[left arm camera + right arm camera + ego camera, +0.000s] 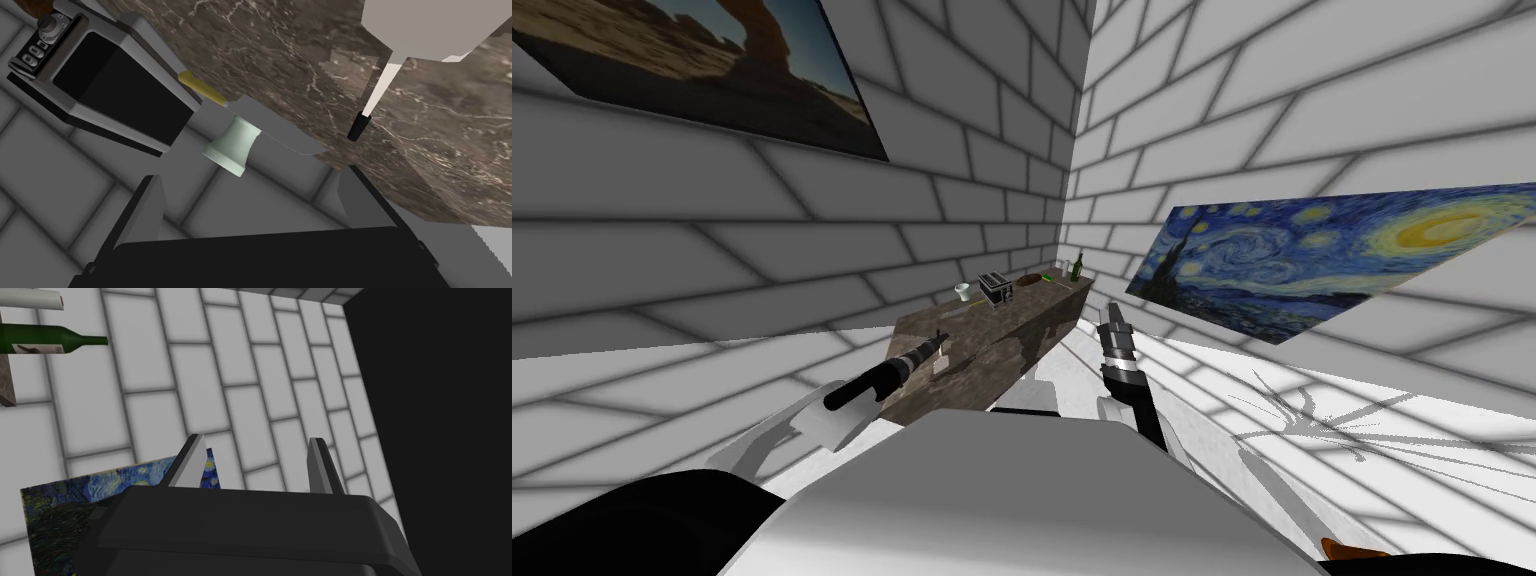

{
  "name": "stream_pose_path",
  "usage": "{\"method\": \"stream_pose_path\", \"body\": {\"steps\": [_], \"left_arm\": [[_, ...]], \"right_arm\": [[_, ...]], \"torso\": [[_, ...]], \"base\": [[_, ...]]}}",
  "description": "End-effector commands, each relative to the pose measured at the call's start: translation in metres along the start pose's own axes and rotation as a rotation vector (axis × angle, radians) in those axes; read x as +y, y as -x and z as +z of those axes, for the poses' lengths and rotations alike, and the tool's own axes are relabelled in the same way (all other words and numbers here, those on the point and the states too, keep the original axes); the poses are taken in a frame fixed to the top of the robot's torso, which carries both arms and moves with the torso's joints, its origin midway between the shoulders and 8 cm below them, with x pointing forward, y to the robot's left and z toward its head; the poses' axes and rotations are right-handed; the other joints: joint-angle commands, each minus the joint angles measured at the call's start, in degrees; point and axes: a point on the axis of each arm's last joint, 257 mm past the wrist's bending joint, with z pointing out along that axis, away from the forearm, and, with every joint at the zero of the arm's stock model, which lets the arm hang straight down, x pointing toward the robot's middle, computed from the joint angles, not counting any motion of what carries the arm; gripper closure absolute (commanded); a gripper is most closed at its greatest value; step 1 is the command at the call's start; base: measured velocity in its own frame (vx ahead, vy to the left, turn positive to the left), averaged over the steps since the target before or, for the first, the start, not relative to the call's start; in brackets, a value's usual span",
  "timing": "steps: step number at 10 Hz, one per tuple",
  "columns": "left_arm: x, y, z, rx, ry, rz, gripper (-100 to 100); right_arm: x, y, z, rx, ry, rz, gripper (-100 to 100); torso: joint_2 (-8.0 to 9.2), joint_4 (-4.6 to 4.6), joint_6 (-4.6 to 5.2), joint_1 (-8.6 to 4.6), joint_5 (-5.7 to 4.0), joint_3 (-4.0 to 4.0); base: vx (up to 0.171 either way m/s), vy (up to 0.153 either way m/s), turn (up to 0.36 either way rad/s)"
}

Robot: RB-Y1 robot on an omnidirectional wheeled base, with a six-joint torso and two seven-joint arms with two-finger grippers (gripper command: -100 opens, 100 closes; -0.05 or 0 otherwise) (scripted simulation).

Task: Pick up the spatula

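Crowding the brown marbled counter (280, 45) are a toaster (115, 90), pale cup (232, 145) and yellow-handled knife (200, 89); the spatula (415, 40) lies on it near the left gripper (250, 175), its fingers (150, 210) spread. Facing a brick wall (150, 388), the right gripper (257, 443) is spread too.
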Motion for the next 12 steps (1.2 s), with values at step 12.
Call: {"method": "stream_pose_path", "body": {"steps": [12], "left_arm": [[0.151, -0.028, -0.070, 0.222, 0.509, -0.035, -100]], "right_arm": [[0.000, 0.000, 0.000, 0.000, 0.000, 0.000, 0]], "torso": [[-0.04, -0.01, 0.00, 0.06, 0.01, -0.02]], "base": [[0.018, 0.011, -0.187]]}}
